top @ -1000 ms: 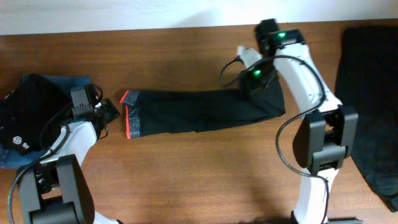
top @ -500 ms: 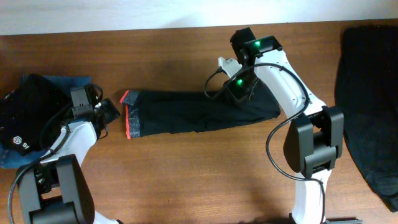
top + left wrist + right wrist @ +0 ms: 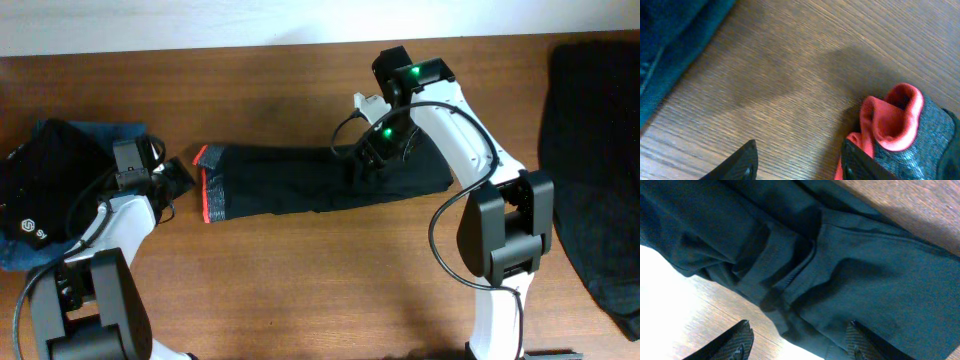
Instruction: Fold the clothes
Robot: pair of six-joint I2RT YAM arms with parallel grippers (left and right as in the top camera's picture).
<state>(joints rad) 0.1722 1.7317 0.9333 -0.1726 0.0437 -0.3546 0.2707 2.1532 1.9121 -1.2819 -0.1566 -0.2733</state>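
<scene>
Right pincer (image 3: 799, 339) gapes empty over the long black trousers (image 3: 300, 180). Left pincer (image 3: 799, 157), also apart, hovers beside their red-orange waistband (image 3: 890, 120). Blue denim jeans (image 3: 105, 131) lie far left on the brown wooden counter (image 3: 300, 280).

You have a brown wood-grain tabletop (image 3: 300, 290) filling most of the overhead view, its grain running from nine o'clock to three o'clock. A pale white strip (image 3: 200, 20) borders its far edge at twelve o'clock. Your left wrist view shows the same wood close up.
</scene>
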